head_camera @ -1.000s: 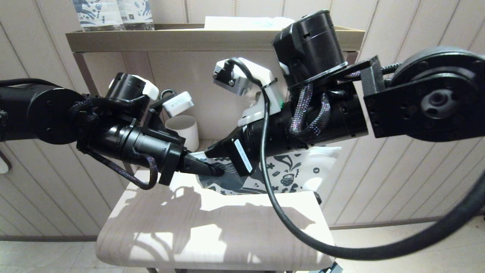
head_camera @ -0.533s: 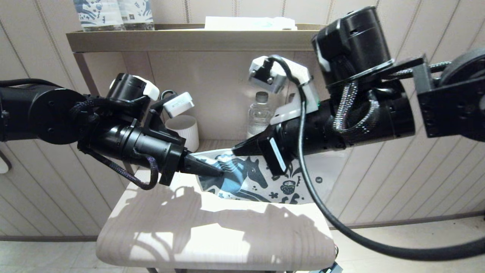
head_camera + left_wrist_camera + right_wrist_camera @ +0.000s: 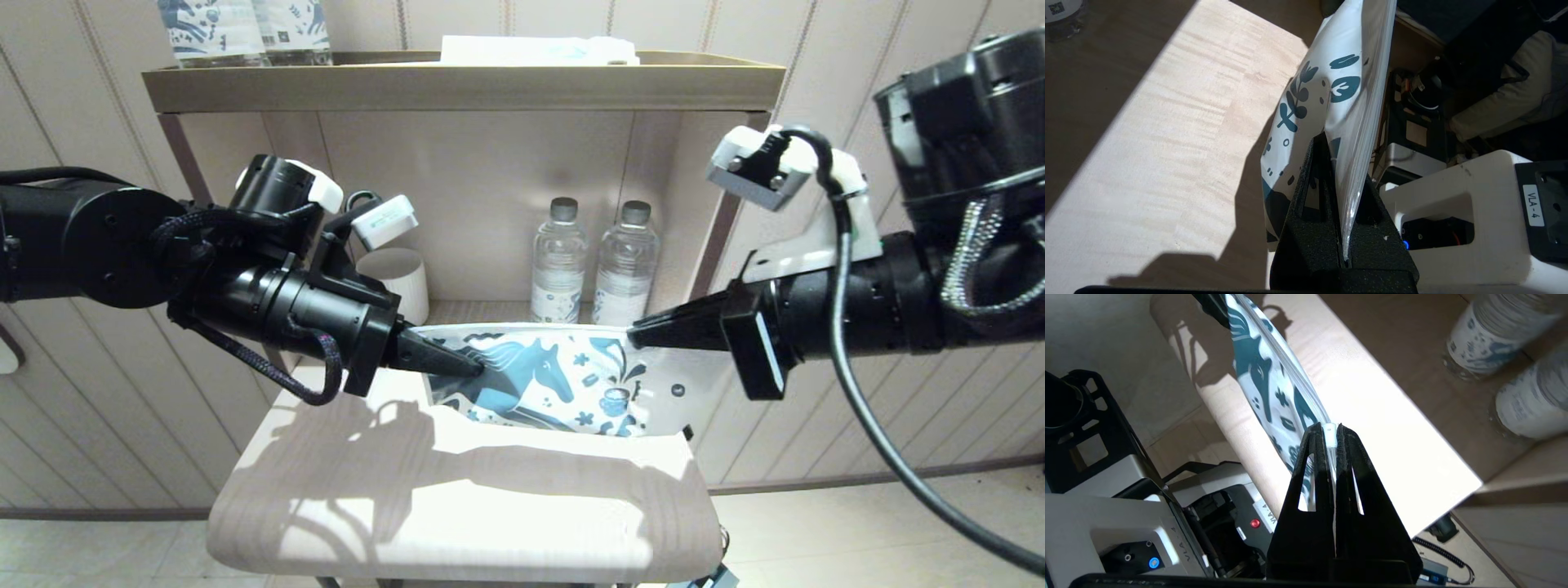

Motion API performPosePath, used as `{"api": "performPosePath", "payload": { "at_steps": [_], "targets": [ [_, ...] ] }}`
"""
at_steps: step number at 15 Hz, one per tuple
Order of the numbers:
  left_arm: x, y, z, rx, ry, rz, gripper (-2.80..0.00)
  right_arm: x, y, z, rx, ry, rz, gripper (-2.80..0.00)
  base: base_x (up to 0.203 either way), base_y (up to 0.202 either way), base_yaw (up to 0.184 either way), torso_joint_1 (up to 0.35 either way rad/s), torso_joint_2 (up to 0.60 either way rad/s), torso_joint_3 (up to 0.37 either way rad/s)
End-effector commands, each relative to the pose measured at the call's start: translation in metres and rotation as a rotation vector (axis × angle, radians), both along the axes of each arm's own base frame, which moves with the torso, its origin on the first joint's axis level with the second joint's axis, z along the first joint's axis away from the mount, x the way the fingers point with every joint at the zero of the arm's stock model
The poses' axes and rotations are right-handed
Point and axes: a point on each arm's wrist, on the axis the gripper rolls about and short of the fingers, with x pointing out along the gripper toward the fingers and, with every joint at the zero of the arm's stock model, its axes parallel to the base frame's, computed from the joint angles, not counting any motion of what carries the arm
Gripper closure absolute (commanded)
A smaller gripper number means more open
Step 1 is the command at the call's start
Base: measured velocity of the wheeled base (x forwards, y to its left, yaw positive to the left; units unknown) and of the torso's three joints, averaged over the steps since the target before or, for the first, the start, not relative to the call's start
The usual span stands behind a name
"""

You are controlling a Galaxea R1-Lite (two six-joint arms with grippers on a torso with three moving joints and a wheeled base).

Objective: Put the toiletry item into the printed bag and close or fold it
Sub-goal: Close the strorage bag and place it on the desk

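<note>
I see printed bag [image 3: 555, 380] upright above table [image 3: 457, 506], long axis 9-to-3. Left gripper [image 3: 478, 369] clamps 9 end, right gripper [image 3: 630, 333] pinches top strip; right slid toward 3 since earlier.

Counts: 1 flat white pouch w/ dark teal horse print [image 3: 547, 380], pinched at left end by left gripper, at zip slider short of right end by right gripper. 2 black grippers: left [image 3: 478, 369], right [image 3: 633, 333]. 2 clear plastic water bottles w/ printed labels [image 3: 559, 261] behind the fingertips; 2 more printed bottles [image 3: 245, 28] above them. 1 white ribbed cup [image 3: 396, 282] beside left fingers.
</note>
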Motion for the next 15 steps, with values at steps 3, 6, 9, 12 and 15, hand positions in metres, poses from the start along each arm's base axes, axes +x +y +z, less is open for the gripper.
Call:
{"api": "performPosePath", "payload": {
  "at_steps": [3,6,9,12,15],
  "targets": [
    [0.000,0.000,0.000,-0.002,0.002,-0.003,0.00,-0.011,-0.015,-0.001,0.001,-0.001,-0.027,0.00,0.000,0.000,0.000,0.000,0.00,0.000],
    [-0.001,0.000,0.000,-0.002,0.002,-0.005,0.00,-0.010,-0.014,-0.003,-0.003,0.002,-0.024,0.00,0.000,0.000,0.000,0.000,0.00,0.000],
    [0.000,0.000,0.000,-0.002,0.002,-0.003,0.00,-0.011,-0.015,-0.004,-0.005,0.006,-0.028,0.00,0.000,0.000,0.000,0.000,0.00,0.000],
    [0.000,0.000,-0.001,-0.002,0.003,-0.003,0.00,-0.011,-0.024,-0.004,-0.004,0.003,-0.059,0.00,0.000,0.000,0.000,0.000,0.00,0.000],
    [0.000,0.000,-0.002,0.000,0.005,-0.005,0.00,-0.013,-0.026,-0.006,-0.006,0.005,-0.063,0.00,0.000,0.000,0.000,0.000,0.00,0.000]
  ]
}}
